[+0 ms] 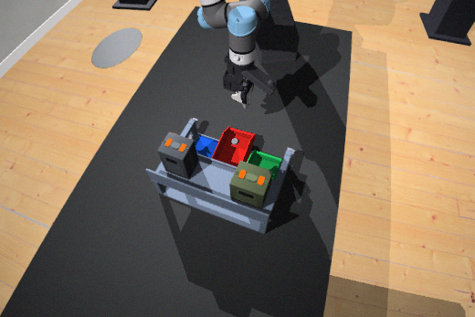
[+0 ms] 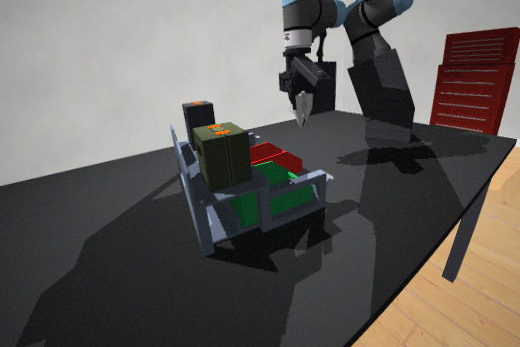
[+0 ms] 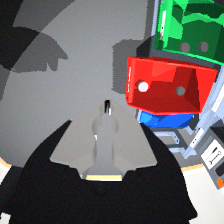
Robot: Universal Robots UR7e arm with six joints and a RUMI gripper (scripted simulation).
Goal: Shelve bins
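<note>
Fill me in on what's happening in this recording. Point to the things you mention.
A robot arm is handling nothing right now; its tool (image 1: 245, 105) (image 2: 302, 125) (image 3: 107, 100) is shut and hangs off to the side of the shelf (image 1: 201, 206) (image 2: 265, 208). The red bin (image 1: 232, 153) (image 3: 167, 102), green bin (image 1: 267, 160) (image 2: 295, 201) (image 3: 187, 27) and blue bin (image 1: 206, 147) (image 3: 165, 120) are at the shelf, the red one with small round parts inside.
</note>
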